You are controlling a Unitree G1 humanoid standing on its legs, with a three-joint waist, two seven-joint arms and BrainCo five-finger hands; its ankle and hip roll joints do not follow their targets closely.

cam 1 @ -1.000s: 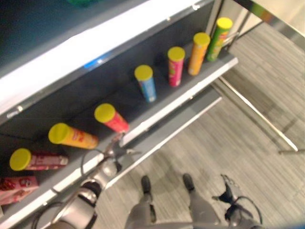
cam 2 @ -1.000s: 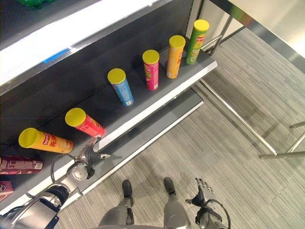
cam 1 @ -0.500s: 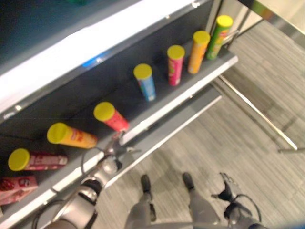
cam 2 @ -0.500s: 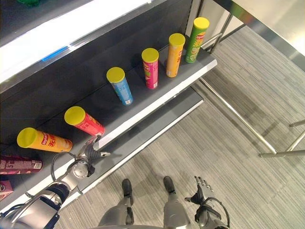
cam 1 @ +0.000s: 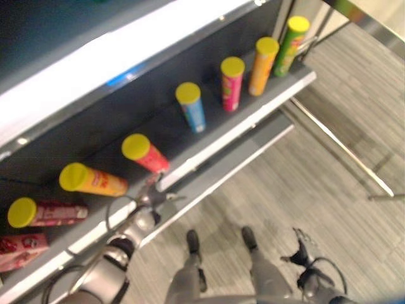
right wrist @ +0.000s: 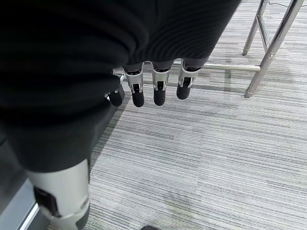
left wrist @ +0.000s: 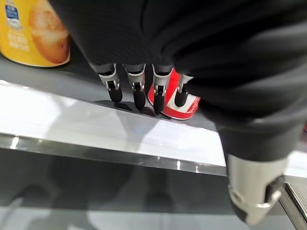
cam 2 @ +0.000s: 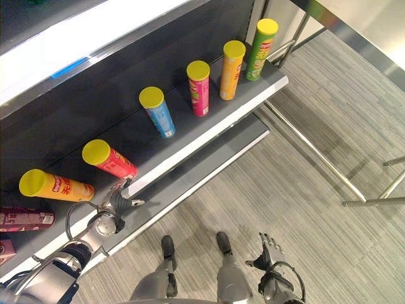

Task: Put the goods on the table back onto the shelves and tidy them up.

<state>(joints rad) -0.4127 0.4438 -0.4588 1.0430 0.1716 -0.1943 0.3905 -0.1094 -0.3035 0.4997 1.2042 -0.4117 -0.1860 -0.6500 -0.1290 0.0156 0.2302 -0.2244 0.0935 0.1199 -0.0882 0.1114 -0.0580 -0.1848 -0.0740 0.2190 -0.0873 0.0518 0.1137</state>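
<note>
Because the long dark grey metal shelf (cam 2: 209, 130) runs as a diagonal band from the lower left of the frame to the upper right, its row of goods reads as a line of tall cardboard tubes, each capped with a round yellow plastic lid. Its deck looks matte and smooth, edged along the front by a pale glossy strip, and a brightly lit white band crosses the upper left above it. Below, the grey striped carpet floor (cam 2: 304, 196) fills the lower right, its ribbed weave crossed by thin chrome table legs (cam 2: 316, 152) at the right edge.

The tubes look spaced for display, I judge: a green tube (cam 2: 262, 48) at the upper right end, then an orange tube (cam 2: 230, 69), a pink tube (cam 2: 199, 87) and a blue tube (cam 2: 157, 111), all upright and well apart. Further toward the lower left stand a red tube (cam 2: 109, 160) and a yellow-orange tube (cam 2: 56, 185), then a dark magenta tube (cam 1: 44, 212) at the left edge; all three look sharply slanted from this high viewpoint. A pink box (cam 1: 22, 244) sits just below it.

The left hand (cam 2: 118, 201), at the lower left by the shelf's front lip, reaches toward the red tube's base; in the left wrist view its fingers (left wrist: 136, 88) hang straight and side by side, the tips just in front of the base, holding nothing, probably to nudge it into line. The right hand (cam 2: 267, 252) hangs idle at the bottom of the frame over the carpet, fingers relaxed and slightly spread.
</note>
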